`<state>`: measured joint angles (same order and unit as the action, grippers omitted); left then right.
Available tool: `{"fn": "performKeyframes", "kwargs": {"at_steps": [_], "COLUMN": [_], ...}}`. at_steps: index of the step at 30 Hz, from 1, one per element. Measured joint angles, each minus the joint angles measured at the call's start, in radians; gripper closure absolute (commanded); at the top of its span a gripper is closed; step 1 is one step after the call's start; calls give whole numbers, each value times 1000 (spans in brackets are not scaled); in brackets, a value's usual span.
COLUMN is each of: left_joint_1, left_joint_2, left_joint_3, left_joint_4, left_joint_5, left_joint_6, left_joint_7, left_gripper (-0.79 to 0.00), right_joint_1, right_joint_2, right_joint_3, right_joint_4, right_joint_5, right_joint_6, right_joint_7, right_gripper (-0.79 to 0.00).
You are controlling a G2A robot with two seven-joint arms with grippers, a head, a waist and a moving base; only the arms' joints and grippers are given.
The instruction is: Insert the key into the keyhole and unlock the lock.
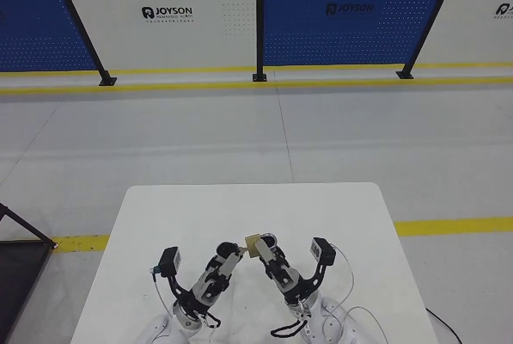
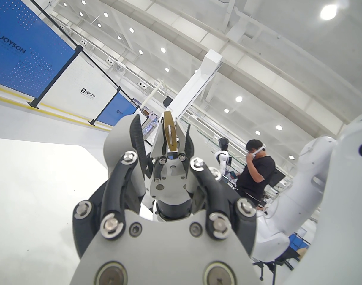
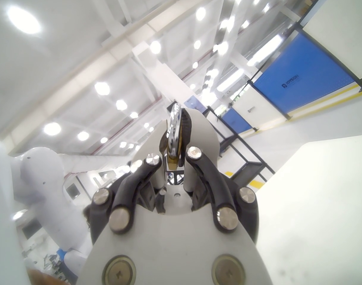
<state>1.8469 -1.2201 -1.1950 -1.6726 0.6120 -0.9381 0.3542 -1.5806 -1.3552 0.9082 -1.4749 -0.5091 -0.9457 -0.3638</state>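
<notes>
We see the right gripper closed on the padlock. Its two fingers press the flat sides, and we look at the lock from its thin edge. The brass body sits deep between the fingers and a shiny metal part stands out past the tips.

In the top view the padlock is held in the air above the white table, over the half of the table near the robot and about midway between its left and right edges. It does not touch the table.

The left gripper is over the same part of the table, tip to tip with the right one. Its jaws stand apart, and its black ribbed pads lie one at each side of the right gripper's fingertips and the brass lock. Whether the pads touch those fingers, we cannot tell.

Beyond the far edge of the table, a yellow floor line runs along blue and white partition panels.
</notes>
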Motion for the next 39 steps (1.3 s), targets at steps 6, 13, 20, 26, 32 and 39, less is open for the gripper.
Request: {"fn": "performKeyframes", "kwargs": {"at_steps": [6,13,20,26,32,39], "left_joint_1": [-3,-4,-3,-7,-10,-1], "left_joint_2": [-1,-3,-3,-4,-6,-12], "left_joint_3": [4,4,3,0,-14,-17], "left_joint_4": [-2,-1,-2,4,8,7], "left_joint_5": [4,8,10,22,96,267], "left_joint_6": [1,4,10,14,25,64], "left_joint_7": [-7,-10,-13,-12,19,125], "left_gripper": [-166,0,0,0,0,0], "right_joint_1": [-2,-5,-11,-16,-19,-25], "right_joint_2": [-2,-4,-5,-5,-5,-2], "right_joint_3": [3,5,6,9,14,23], "right_joint_4": [-1,-3,-9,-14,-15,-23], "right_joint_5": [4,4,-6,-11,-7,11], "right_joint_6": [1,5,5,5,1,-7], "right_joint_7": [12,23,40,46,54,79], "right_gripper": [0,0,0,0,0,0]}}
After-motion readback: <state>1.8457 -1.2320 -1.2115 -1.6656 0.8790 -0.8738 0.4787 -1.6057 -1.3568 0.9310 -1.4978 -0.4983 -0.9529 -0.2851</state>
